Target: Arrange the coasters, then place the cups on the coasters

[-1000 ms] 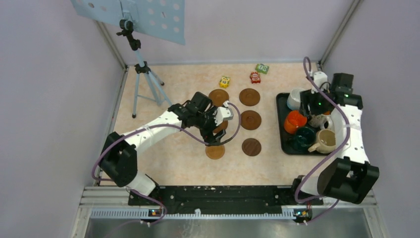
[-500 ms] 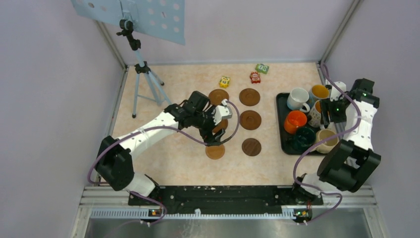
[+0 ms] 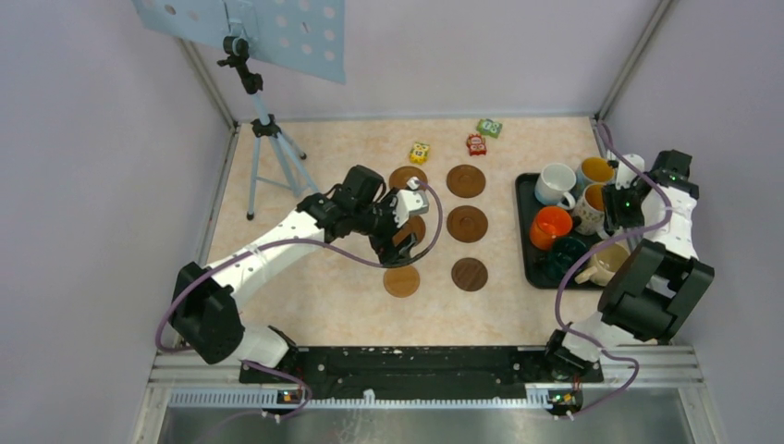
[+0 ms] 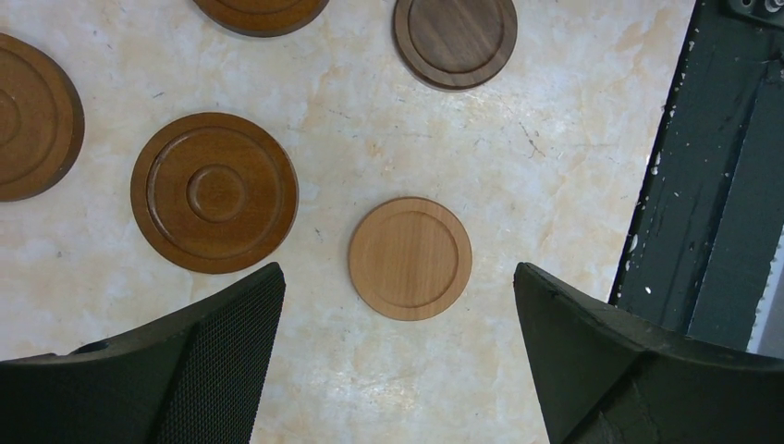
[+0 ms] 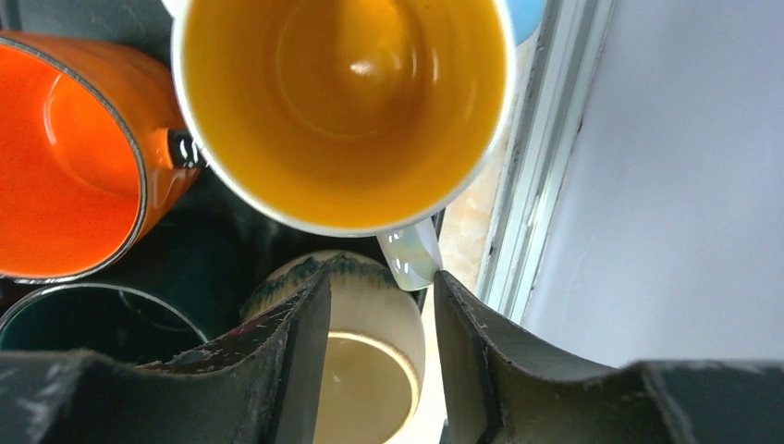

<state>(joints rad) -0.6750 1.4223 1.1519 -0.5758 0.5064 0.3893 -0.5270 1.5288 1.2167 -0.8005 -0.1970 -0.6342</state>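
the left gripper [image 4: 398, 277] hangs wide open and empty above the coasters [image 3: 467, 224], with the pale coaster [image 4: 410, 257] lying flat on the table [image 3: 324, 277] right below the gap. that stance, i'd judge, suits dropping onto it, since it looks a touch out of line with its darker neighbours. all the cups stand packed close on the black tray [image 3: 529, 270], and there the right gripper [image 5: 383, 277] is narrowed to about half, its fingers either side of the handle [image 5: 411, 257] of the orange-lined mug [image 5: 342, 102]. a slit of gap shows on one side, so it reads as not yet pinched. the handle is probably the target because the crowded mug bodies leave no room. the top view hides one coaster partly under the left wrist, the left wrist view crops three coasters at its edges, and this mug's outer pattern cannot be seen up close.
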